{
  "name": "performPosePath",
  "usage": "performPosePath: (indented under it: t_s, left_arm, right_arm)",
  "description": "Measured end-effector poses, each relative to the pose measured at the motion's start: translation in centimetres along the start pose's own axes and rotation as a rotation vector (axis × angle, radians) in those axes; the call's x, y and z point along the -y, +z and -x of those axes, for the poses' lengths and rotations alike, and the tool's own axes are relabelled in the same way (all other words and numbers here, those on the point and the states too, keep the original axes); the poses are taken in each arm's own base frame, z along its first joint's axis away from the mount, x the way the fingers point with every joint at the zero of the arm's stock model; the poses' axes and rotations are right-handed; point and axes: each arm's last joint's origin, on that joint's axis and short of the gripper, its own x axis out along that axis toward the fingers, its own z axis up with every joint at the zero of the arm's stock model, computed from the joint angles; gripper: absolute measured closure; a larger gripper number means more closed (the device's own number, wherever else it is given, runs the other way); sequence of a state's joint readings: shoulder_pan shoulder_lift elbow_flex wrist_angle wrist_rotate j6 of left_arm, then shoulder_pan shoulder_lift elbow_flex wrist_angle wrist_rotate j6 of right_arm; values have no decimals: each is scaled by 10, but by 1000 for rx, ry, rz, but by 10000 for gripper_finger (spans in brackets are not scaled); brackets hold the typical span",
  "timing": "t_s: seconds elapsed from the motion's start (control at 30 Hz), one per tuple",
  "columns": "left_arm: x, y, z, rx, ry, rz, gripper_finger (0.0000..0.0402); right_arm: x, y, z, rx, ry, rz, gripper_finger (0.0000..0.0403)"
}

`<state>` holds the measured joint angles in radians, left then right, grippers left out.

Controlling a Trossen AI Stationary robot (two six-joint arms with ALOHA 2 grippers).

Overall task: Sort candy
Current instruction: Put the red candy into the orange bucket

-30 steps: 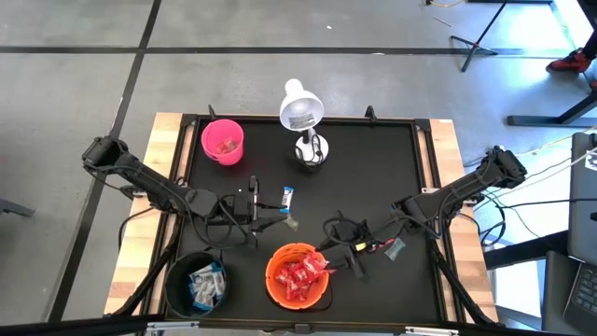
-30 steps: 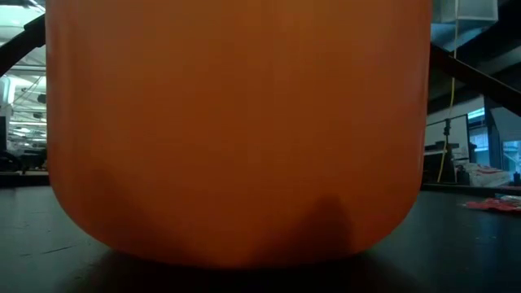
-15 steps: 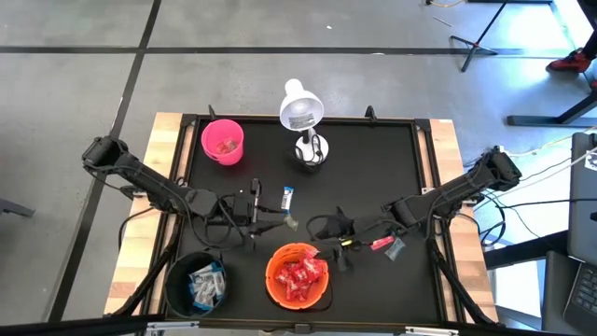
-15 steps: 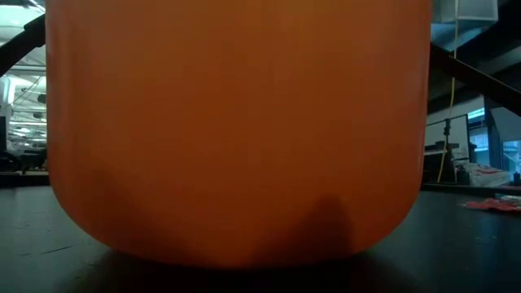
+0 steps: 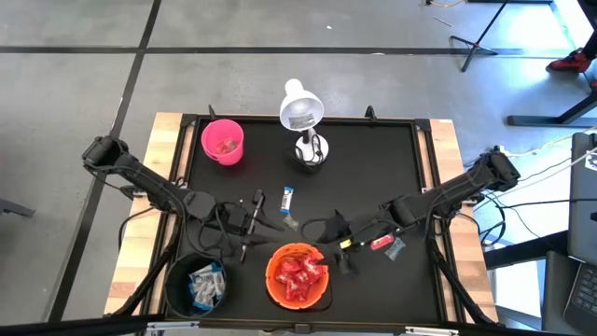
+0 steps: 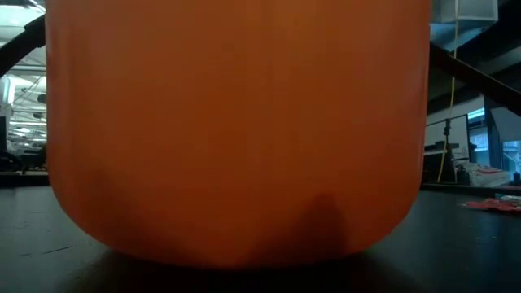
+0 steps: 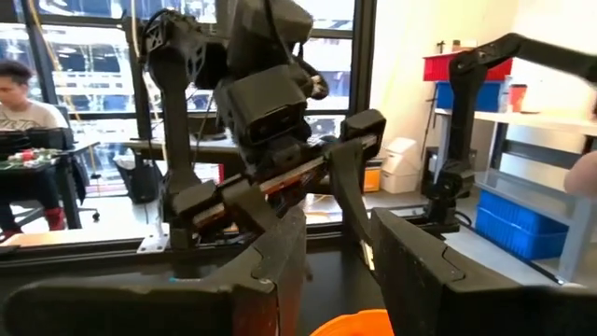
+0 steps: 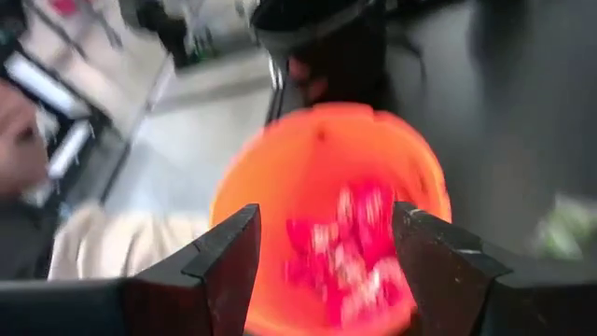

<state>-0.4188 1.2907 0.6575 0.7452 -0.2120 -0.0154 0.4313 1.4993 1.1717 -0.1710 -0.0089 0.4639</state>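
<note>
Candy lies loose on the black table: a blue-and-white piece (image 5: 288, 197), a silvery one (image 5: 291, 224), and a red one (image 5: 381, 243) beside another silvery one (image 5: 395, 248). Red candy fills the orange bowl (image 5: 298, 277) (image 8: 326, 215) (image 6: 236, 130). Blue-and-white candy sits in the black bowl (image 5: 198, 285). My right gripper (image 5: 325, 238) (image 8: 322, 271) hangs open above the orange bowl's far rim, nothing between its fingers. My left gripper (image 5: 270, 224) (image 7: 338, 271) is held level left of the silvery piece, open and empty, pointing at the right arm.
A pink cup (image 5: 222, 140) stands at the far left and a white desk lamp (image 5: 300, 112) at the far middle. The table's raised frame (image 5: 424, 126) runs around the mat. A person (image 7: 23, 103) sits at a desk beyond the table.
My right gripper has drawn back from over the orange bowl's right side toward its far rim and tipped further down, uncovering the red candy behind it. My left gripper has swung its fingers a little toward the table's near edge. A red candy has dropped from my right gripper into the orange bowl.
</note>
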Motion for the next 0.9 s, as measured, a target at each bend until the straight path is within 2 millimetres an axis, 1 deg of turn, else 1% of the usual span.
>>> performPosePath:
  t_s: [0.07, 0.13, 0.23, 0.37, 0.47, 0.57, 0.7, 0.8, 0.9]
  left_arm:
    - [0, 0, 0, 0, 10, 0, 288]
    - [0, 0, 0, -2, 13, -1, 288]
    - [0, 0, 0, -2, 13, -1, 288]
    - [0, 0, 0, -3, 13, -1, 288]
    - [0, 0, 0, -3, 13, -1, 288]
    - [0, 0, 0, -3, 13, -1, 288]
    - [0, 0, 0, -3, 14, -2, 288]
    - [0, 0, 0, -3, 15, -3, 288]
    - [0, 0, 0, -4, 15, -3, 288]
  right_arm:
    - [-3, 5, 9, -101, -34, 0, 164]
    - [-7, 4, 20, -221, -101, 4, 164]
    - [-8, -11, 33, -390, -277, 20, 164]
    - [-4, -39, 47, -573, -507, 13, 164]
    - [2, -63, 46, -638, -599, -1, 164]
    - [9, -88, 42, -683, -631, -11, 164]
    - [25, -118, 38, -727, -658, -70, 164]
    - [40, -132, 41, -715, -663, -137, 164]
    - [55, -145, 48, -724, -683, -200, 164]
